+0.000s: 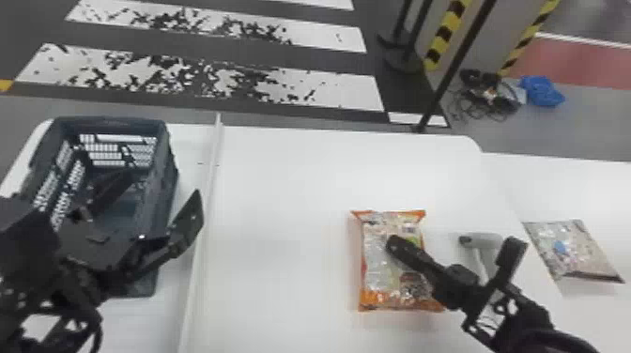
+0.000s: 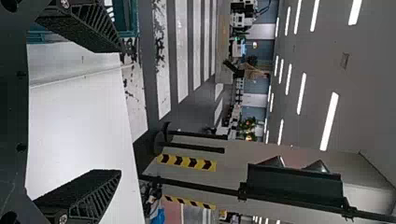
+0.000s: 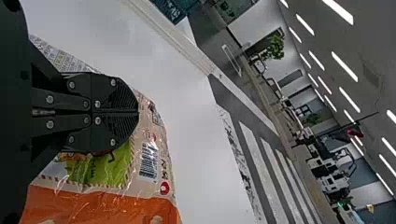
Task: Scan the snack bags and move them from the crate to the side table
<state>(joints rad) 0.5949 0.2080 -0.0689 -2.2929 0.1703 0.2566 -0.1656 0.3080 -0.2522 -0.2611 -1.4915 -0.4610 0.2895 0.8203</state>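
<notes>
On right wrist view — orange bag (image 3: 98, 201), barcode (image 3: 148, 161) | right gripper (image 1: 393, 244) closed | left gripper (image 1: 162, 188) open | head view — scanner (image 1: 488, 241)

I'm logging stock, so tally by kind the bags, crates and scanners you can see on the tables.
Snack bags: 2
Crate: 1
Scanner: 1
Total: 4

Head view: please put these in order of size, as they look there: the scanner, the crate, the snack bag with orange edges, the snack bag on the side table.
Largest to smallest:
Crate, partly hidden
Orange-edged snack bag, partly covered
Other snack bag
Scanner, also partly hidden
</notes>
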